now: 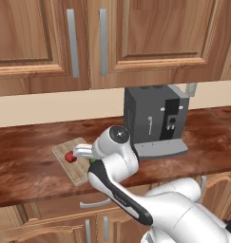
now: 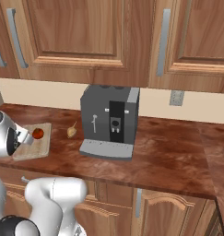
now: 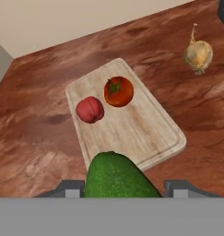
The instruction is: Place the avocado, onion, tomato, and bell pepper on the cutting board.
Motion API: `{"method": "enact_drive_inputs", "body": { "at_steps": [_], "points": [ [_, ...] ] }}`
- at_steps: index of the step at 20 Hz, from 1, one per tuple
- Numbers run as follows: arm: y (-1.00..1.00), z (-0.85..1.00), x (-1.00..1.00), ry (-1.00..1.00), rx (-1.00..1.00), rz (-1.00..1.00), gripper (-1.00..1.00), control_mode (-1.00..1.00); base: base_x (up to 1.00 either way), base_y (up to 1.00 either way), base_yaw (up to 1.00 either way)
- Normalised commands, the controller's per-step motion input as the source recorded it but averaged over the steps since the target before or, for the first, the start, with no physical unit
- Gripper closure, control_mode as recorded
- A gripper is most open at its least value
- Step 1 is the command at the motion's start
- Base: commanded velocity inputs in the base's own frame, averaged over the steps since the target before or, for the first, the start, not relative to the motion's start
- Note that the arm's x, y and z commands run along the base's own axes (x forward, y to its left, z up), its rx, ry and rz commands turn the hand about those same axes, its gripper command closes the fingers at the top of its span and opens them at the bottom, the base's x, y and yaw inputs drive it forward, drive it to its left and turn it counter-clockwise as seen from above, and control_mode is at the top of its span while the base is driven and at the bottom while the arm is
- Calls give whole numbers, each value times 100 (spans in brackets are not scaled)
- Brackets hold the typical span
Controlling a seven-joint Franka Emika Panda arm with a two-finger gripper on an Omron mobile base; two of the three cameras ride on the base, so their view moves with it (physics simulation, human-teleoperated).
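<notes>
The avocado [image 3: 117,176] sits clamped between the two fingertips of the hand [image 3: 119,188], held above the near edge of the cutting board [image 3: 145,133]. Judging by its look, the fruit is light, firm and bumpy-skinned, so it may slip or roll. The best hold is across its widest part, with moderate pressure only. On release it is likely to roll, so it should go down low and on a bare patch of board.

Ahead of the hand, two items already lie on the board: the tomato [image 3: 118,91], with its green calyx up, and just beside it to the left a red lobed item, taken to be the bell pepper [image 3: 90,109]. The two are close but not clearly touching. The board area nearest the hand and to its right is bare.

The onion [image 3: 197,55] rests on the worktop [image 3: 35,138], far ahead and to the right of the hand, well off the board. It appears light and dry-skinned, with a thin stalk on top. A hold across the bulb is better than one on the stalk.

The worktop is dark reddish-brown and flat. A grey coffee machine [image 2: 111,120] stands beyond the onion. Wooden wall cabinets [image 2: 85,32] hang above a pale wall.
</notes>
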Motion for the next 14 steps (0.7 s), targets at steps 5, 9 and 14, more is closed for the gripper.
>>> {"method": "enact_drive_inputs", "body": {
  "at_steps": [5,9,14],
  "points": [
    [1,-3,12,1,0,0,100,-100,0,0,0],
    [6,-12,25,5,0,0,100,-100,0,0,0],
    [12,-18,35,9,0,0,100,-100,0,0,0]
  ]
}}
